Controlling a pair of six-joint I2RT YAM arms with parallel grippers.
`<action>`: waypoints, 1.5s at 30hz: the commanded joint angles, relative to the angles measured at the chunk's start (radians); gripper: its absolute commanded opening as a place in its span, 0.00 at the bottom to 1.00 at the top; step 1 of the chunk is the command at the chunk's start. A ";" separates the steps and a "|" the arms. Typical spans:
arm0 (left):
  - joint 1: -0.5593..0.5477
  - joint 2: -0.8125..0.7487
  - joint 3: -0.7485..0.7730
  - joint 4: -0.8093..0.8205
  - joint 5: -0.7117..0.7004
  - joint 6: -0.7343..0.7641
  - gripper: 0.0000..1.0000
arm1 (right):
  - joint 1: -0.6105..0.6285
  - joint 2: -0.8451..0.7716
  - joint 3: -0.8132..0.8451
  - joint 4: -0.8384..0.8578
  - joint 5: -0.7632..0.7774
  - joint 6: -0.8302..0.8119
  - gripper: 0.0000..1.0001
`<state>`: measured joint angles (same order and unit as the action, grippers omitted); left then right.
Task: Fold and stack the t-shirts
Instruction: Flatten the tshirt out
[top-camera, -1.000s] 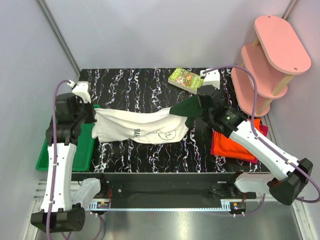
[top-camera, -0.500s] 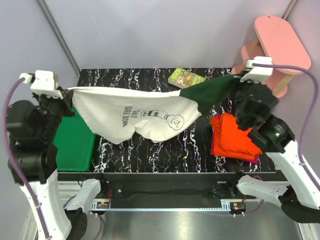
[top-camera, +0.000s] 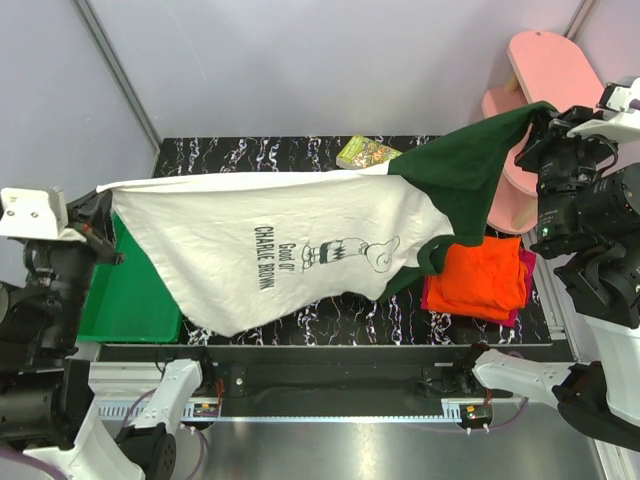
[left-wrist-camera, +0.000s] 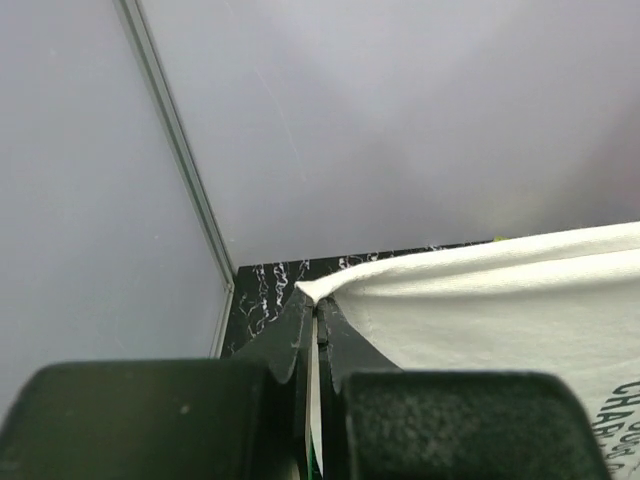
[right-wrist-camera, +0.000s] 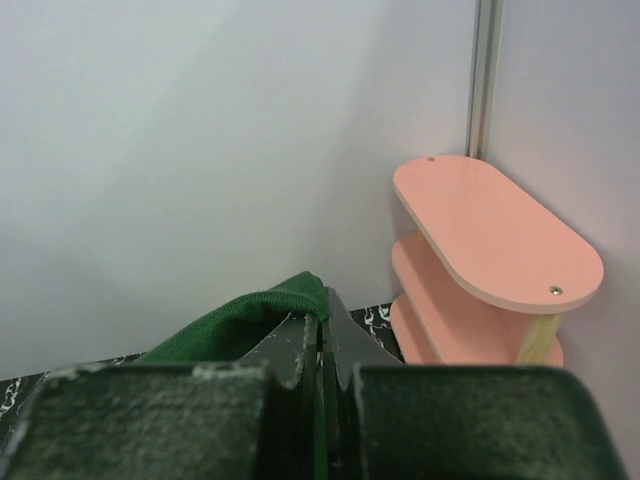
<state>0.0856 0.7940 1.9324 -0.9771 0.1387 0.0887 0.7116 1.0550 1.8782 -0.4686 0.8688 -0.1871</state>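
I see the white shirt (top-camera: 300, 245) up in the air over the table (top-camera: 250, 152), pulled out wide between my two arms. Its cartoon print faces up to the top camera, and the words run sideways. The left gripper (left-wrist-camera: 318, 318) is pinched tight on the white corner at the left end. The right gripper (right-wrist-camera: 322, 322) is pinched tight on the dark green sleeve (top-camera: 470, 170) at the right end. The low edge of the white shirt sags down toward the near side of the table. An orange shirt (top-camera: 485, 280) lies folded on the right side of the table, partly under the sleeve. It rests on a red shirt (top-camera: 524, 268), and I can only see the edge of that one. A small book (top-camera: 362, 152) lies near the far edge of the table, just behind the white shirt. A green tray (top-camera: 130, 300) sits at the left, partly hidden by the white shirt. A pink shelf (top-camera: 550, 70) stands past the far right corner.
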 joint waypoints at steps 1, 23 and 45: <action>0.002 0.005 0.091 0.018 -0.064 -0.004 0.00 | -0.006 0.011 0.047 0.008 -0.025 -0.020 0.00; 0.002 0.690 0.293 0.290 -0.197 -0.004 0.00 | -0.305 0.588 0.257 0.197 -0.120 0.034 0.00; -0.043 0.199 -0.332 0.410 -0.085 -0.052 0.00 | -0.062 0.265 -0.253 0.350 0.027 0.017 0.00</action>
<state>0.0444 1.1923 1.7309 -0.6186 -0.0006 0.0509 0.5137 1.4902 1.8240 -0.2230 0.7650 -0.1280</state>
